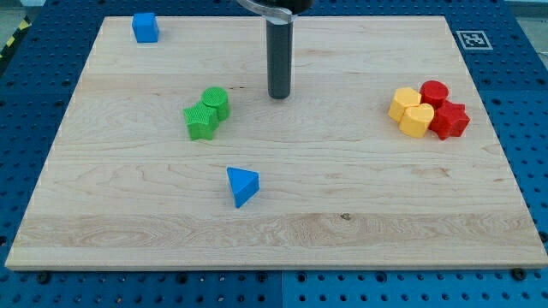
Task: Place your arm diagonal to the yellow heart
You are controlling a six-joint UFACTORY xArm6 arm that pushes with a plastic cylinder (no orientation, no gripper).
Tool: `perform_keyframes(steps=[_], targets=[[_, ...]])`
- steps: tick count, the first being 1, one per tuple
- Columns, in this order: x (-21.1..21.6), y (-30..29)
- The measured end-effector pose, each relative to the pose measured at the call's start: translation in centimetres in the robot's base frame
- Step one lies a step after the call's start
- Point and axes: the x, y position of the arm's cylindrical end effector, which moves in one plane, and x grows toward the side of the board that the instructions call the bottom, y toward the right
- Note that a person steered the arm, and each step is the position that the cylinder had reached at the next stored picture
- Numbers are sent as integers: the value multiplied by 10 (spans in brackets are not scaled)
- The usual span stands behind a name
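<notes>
Two yellow blocks sit at the view's right: one (404, 103) at upper left of the cluster and one (417, 120) below it that looks like the yellow heart; which is the heart is hard to tell. A red cylinder (434, 92) and a red star (450, 120) touch them on the right. My tip (279, 96) rests on the board near the top centre, well to the left of the yellow blocks and slightly above them. It touches no block.
A green cylinder (215, 103) and a green star (201, 121) sit together left of my tip. A blue triangle (241, 186) lies below centre. A blue cube (145, 27) sits at the top left. The wooden board (274, 231) ends at blue pegboard.
</notes>
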Motion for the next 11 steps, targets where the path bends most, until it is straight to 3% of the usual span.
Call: perform_keyframes(steps=[2, 5, 8, 11], targets=[[23, 32], [134, 51], [139, 47], [192, 24]])
